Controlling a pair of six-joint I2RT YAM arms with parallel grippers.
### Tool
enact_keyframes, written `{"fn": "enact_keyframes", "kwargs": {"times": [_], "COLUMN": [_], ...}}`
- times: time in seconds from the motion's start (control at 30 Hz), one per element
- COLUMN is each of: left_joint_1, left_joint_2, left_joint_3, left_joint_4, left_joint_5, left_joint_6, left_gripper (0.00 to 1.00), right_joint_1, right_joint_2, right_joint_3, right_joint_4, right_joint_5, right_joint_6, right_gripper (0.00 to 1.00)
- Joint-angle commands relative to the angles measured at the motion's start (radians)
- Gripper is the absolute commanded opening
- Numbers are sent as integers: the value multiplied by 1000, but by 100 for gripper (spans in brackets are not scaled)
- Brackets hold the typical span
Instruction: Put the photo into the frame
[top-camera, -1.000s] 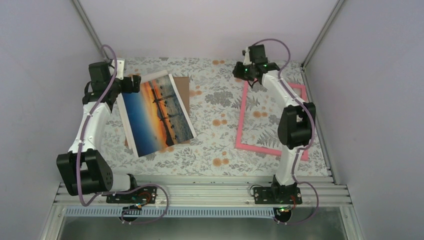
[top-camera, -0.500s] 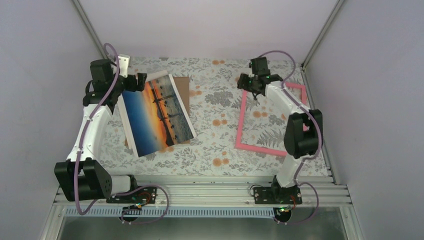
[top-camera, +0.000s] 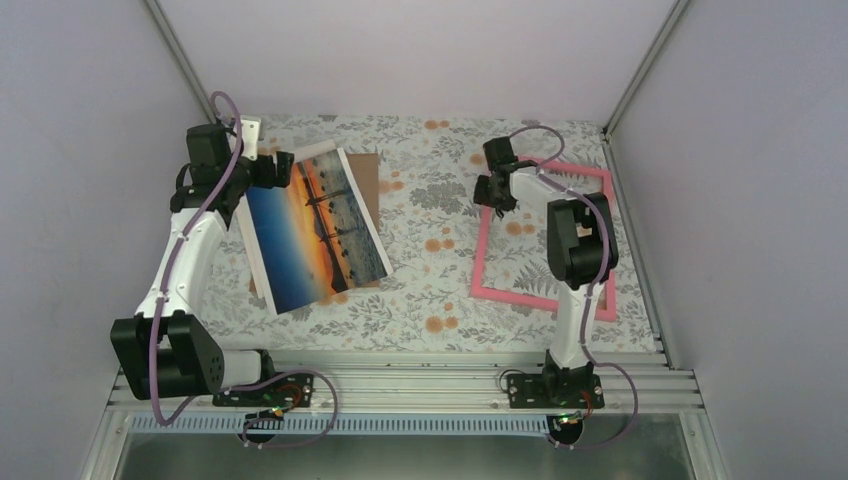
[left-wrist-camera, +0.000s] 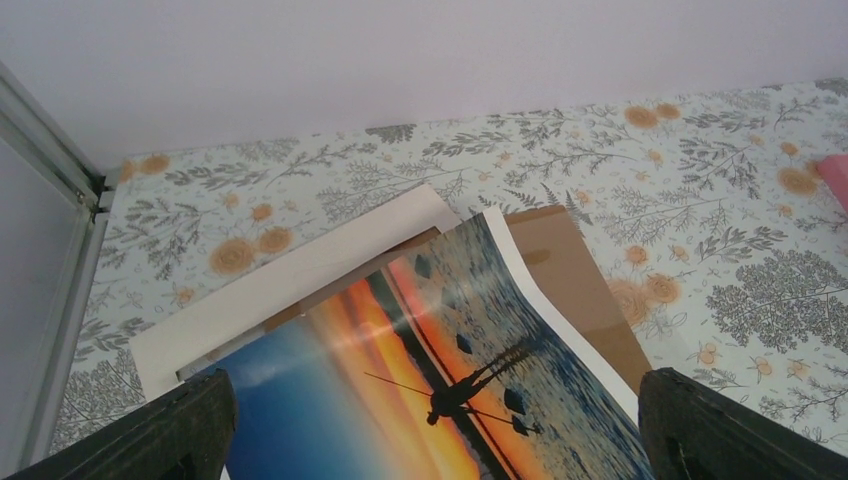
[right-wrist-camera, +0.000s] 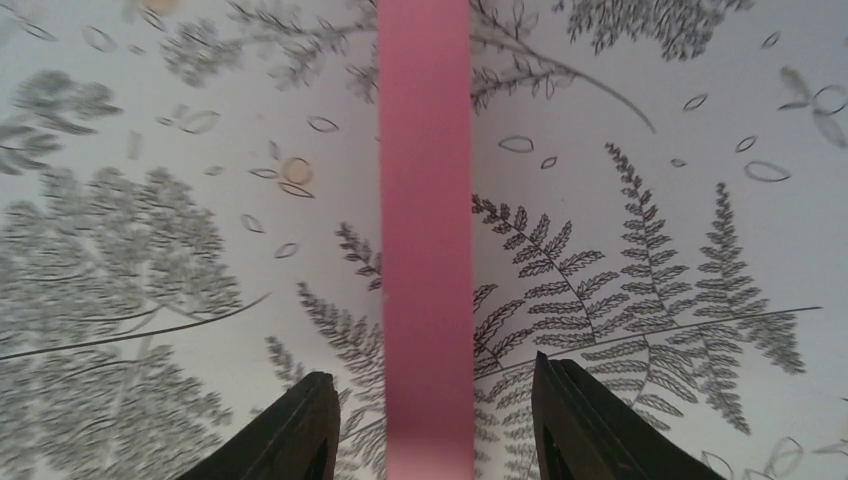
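The photo (top-camera: 315, 230), an orange sunset print with a white border, lies tilted at the left on a brown cardboard board (top-camera: 368, 175). My left gripper (top-camera: 283, 170) is open over the photo's far left corner. In the left wrist view its wide-open fingers (left-wrist-camera: 190, 430) flank the print (left-wrist-camera: 400, 360) without touching it. The pink frame (top-camera: 480, 245) lies flat at the right. My right gripper (top-camera: 492, 192) is open, low over the far end of the frame's left bar. In the right wrist view that bar (right-wrist-camera: 426, 200) runs between the two fingers (right-wrist-camera: 300, 430).
The brown board (left-wrist-camera: 570, 270) pokes out past the photo's far right edge. A white strip (left-wrist-camera: 300, 275) shows beyond the print's far edge. The table has a floral cover (top-camera: 430, 250), purple walls close on three sides, and a metal rail (top-camera: 400, 385) at the near edge.
My right gripper swung from the back of the table towards the near edge and down onto the frame's left bar. My left gripper edged right, towards the photo's far corner. Photo and frame stayed put.
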Motion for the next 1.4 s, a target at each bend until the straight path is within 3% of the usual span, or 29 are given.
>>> {"fn": "enact_keyframes", "kwargs": {"times": [0.0, 0.23, 0.33, 0.43, 0.67, 0.93, 1.1, 1.2, 1.37], "left_joint_1": [-6, -16, -31, -57, -117, -180, -259, -335, -442], "left_joint_2": [11, 13, 20, 27, 51, 83, 100, 133, 212], "left_joint_3": [-6, -24, -33, -33, 12, 140, 210, 265, 353], "left_joint_4": [15, 24, 27, 28, 44, 45, 103, 135, 184], "left_joint_5": [-3, -34, -56, -74, -22, 211, 382, 432, 490], "left_joint_6": [-32, -45, -48, -36, -19, -58, -104, -143, -200], "left_gripper": [100, 100, 100, 100, 100, 100, 100, 100, 100], "right_joint_1": [14, 13, 14, 14, 10, -23, -60, -91, -120], "right_joint_2": [59, 133, 127, 105, 10, -119, -222, -299, -349], "right_joint_3": [35, 53, 67, 109, 261, 405, 382, 292, 245], "right_joint_4": [-5, -13, -21, -40, -59, 39, 226, 455, 706], "right_joint_5": [70, 90, 62, 28, -225, -597, -813, -971, -1080], "right_joint_6": [22, 27, 24, 21, -14, 7, 64, 167, 392], "right_gripper": [48, 33, 14, 4, 4, 4, 3, 3, 4]}}
